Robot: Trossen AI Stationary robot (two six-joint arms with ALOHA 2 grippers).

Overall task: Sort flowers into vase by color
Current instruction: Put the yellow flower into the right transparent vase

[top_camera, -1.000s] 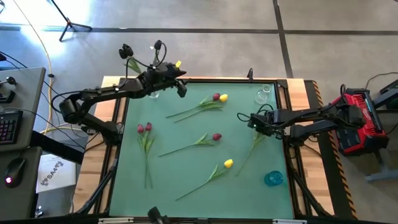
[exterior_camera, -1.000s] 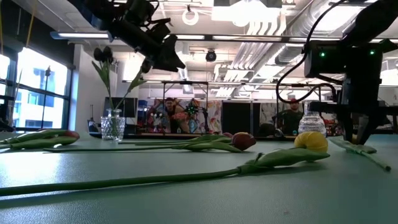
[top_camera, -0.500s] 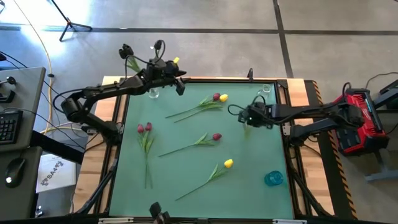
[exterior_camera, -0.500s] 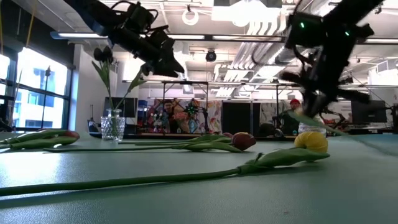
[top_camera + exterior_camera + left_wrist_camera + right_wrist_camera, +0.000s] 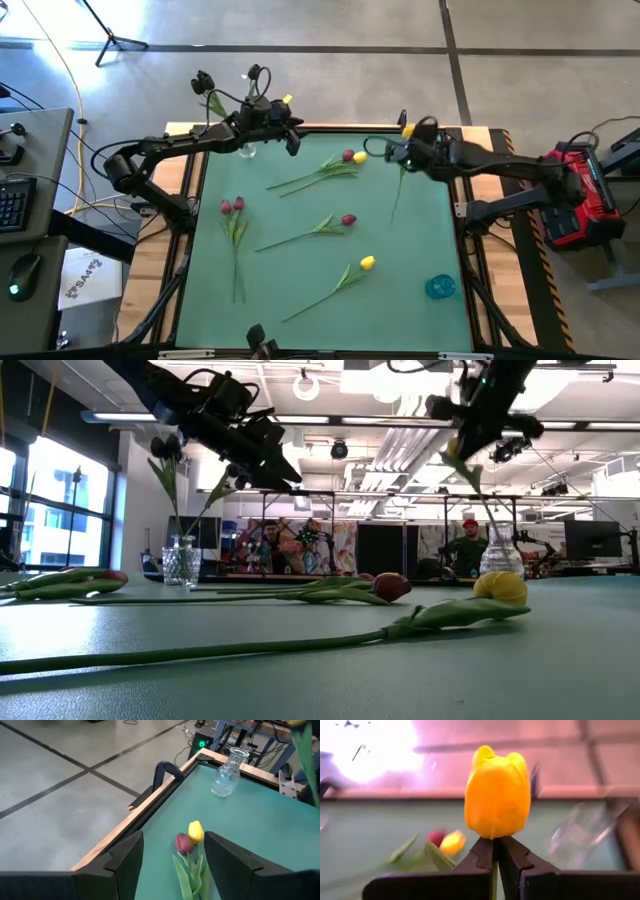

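Green-surfaced worktop [image 5: 300, 210] with wooden border, seen from above and from surface level. The right claw [image 5: 404, 150] is raised over the far right part of the worktop, its two dark fingers pressed together on the stem of a yellow-headed tulip [image 5: 496, 792] just under the bloom; the thin green stem [image 5: 397, 190] trails away from the claw. In the low view this held flower [image 5: 470, 470] hangs in the air, above a clear glass bottle-shaped vase [image 5: 500, 560] standing near the far right corner. The left claw [image 5: 290, 135] hovers by the far left edge with its fingers spread and nothing between them, just beside a small cut-glass vase [image 5: 181, 563] that already holds dark-headed tulips [image 5: 204, 82]. Lying flat on the worktop: a paired red and yellow tulip [image 5: 352, 157] near the far middle, two red tulips [image 5: 232, 206] at the left, a single red tulip [image 5: 347, 220] in the centre, and a yellow tulip [image 5: 367, 263] nearer the front. A blue round vessel [image 5: 439, 287] sits at the near right.
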